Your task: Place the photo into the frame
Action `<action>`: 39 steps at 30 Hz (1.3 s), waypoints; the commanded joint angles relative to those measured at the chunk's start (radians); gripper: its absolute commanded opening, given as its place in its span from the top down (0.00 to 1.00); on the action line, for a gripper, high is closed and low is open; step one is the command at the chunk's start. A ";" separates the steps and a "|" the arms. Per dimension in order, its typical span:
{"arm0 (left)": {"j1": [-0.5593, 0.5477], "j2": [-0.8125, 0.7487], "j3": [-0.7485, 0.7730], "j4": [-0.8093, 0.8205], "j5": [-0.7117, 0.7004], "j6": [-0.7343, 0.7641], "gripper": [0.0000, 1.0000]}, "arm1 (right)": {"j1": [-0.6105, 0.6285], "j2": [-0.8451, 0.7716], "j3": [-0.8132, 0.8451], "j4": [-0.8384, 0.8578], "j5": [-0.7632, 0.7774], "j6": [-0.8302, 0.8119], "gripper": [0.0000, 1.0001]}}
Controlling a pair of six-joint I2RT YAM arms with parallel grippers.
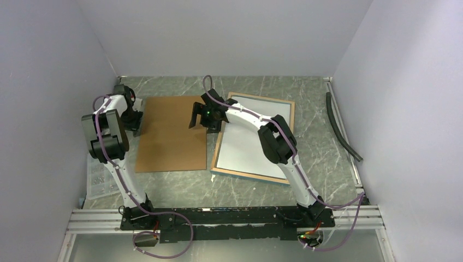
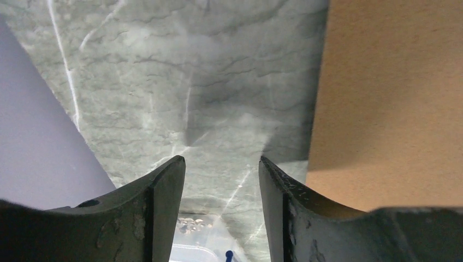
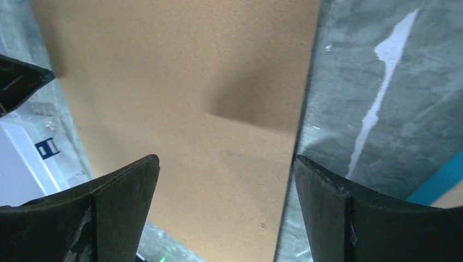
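Top external view showed frame [image 1: 251, 176] lying wood side up, stiff, its glass breakable. Photo [image 1: 245, 147] seemingly lay inside it, white side up: thin, light, floppy, best pinched at an edge. Board [image 1: 169, 134] lay just left of frame. Right gripper [image 3: 226, 164] gaped wide over board's frame-side edge. Left gripper [image 2: 221, 164], beyond board, was half-spread and empty.

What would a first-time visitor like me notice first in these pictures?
Probably the plain brown panel, lying flat on the marbled green table left of centre. Right beside it lies a wood-edged frame filled with white. The right pincer hangs wide open above the panel's right edge, and the left pincer, also open, is over the table just beside the panel's left edge.
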 commanded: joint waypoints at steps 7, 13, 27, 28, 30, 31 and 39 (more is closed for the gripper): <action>-0.023 0.087 -0.005 -0.063 0.225 -0.051 0.54 | 0.027 0.078 0.015 0.050 -0.153 0.114 0.04; -0.042 0.080 -0.015 -0.078 0.285 -0.038 0.64 | 0.022 0.044 -0.006 0.124 -0.232 0.171 0.06; -0.061 0.068 0.019 -0.155 0.522 -0.030 0.68 | 0.006 -0.220 -0.305 0.794 -0.498 0.455 0.10; -0.066 0.066 0.014 -0.154 0.524 -0.028 0.69 | 0.007 -0.232 -0.314 0.804 -0.503 0.454 0.10; -0.073 0.063 0.008 -0.153 0.531 -0.026 0.69 | 0.006 -0.258 -0.344 0.842 -0.513 0.462 0.10; -0.076 0.061 0.005 -0.153 0.535 -0.026 0.69 | 0.007 -0.276 -0.363 0.871 -0.519 0.471 0.10; -0.101 0.038 0.001 -0.166 0.574 -0.012 0.69 | 0.006 -0.374 -0.475 1.001 -0.523 0.494 0.11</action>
